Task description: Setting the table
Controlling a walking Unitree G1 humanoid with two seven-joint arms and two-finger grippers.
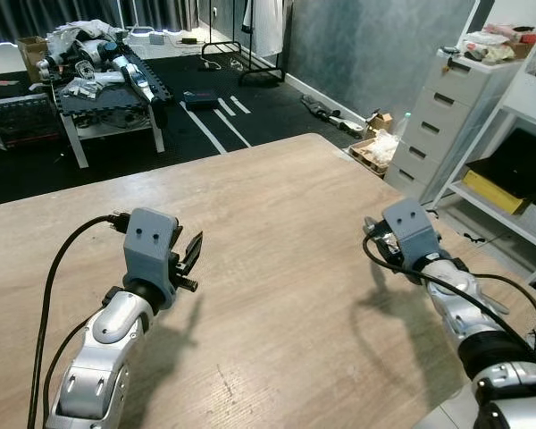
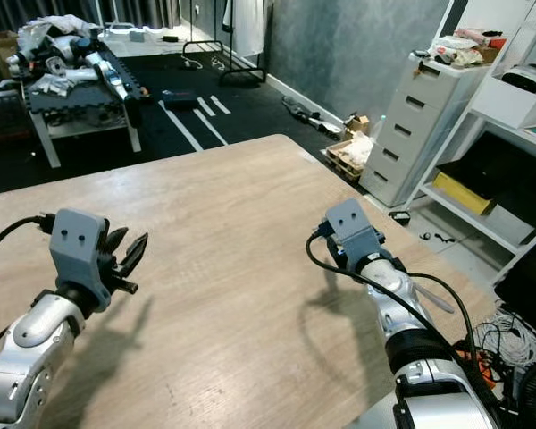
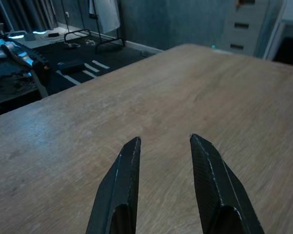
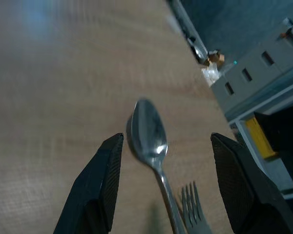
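The right gripper (image 4: 163, 183) hangs low over the pale wood-grain table (image 1: 277, 259), its two black fingers (image 4: 100, 187) spread wide and holding nothing. Between them, lying flat on the wood, is a shiny steel spoon (image 4: 147, 131), bowl pointing away from the wrist, handle running back under it. Just beside the handle, toward the table edge, lie the tines of a steel fork (image 4: 191, 204); the two are close, and I cannot tell if they touch.

The left gripper (image 3: 163, 187) hovers apart over bare wood, fingers parted, also holding nothing.

The step looks like picking up the spoon, with cutlery not yet laid out. Next the right gripper likely must drop until its tips straddle the thin handle, then pinch without catching the fork; a flat spoon may slide.

Beyond the table stands a white drawer cabinet (image 1: 442, 116).
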